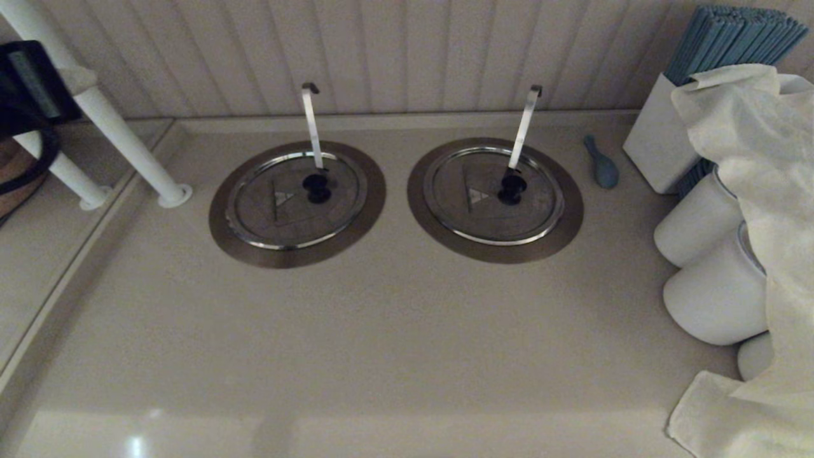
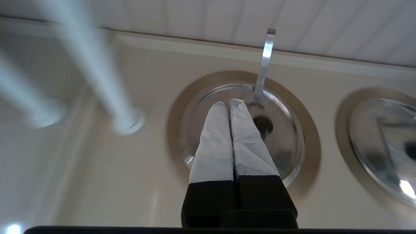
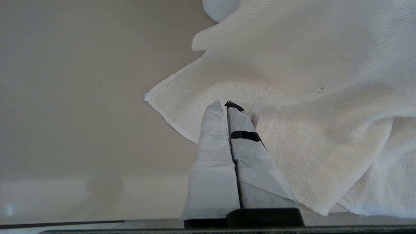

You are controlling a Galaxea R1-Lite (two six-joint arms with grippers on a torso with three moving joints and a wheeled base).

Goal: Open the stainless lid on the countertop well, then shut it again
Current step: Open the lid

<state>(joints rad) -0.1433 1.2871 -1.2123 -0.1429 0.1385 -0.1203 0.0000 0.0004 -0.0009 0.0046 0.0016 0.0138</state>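
Note:
The stainless lid (image 1: 280, 213) lies flat and closed on the left countertop well, whose brownish collar (image 1: 222, 222) rings it. It carries a black knob (image 1: 317, 187) and a pale triangle mark. A hooked ladle handle (image 1: 311, 124) rises almost upright behind the knob; the dark hole is hidden. In the left wrist view my left gripper (image 2: 228, 102) is shut and empty, held off to the left, the lid (image 2: 282, 143) and knob beyond its tips. My right gripper (image 3: 225, 105) is shut and empty over the corner of a white cloth (image 3: 308, 97). Only my left arm shows in the head view.
The twin lid (image 1: 489, 210) with its rightward-slanting handle (image 1: 524, 124) sits to the right. White posts (image 1: 127, 137) stand at the left. A blue spoon (image 1: 601, 165), a white box (image 1: 655, 140), white jars (image 1: 706, 222) and the draped cloth (image 1: 763, 191) crowd the right edge.

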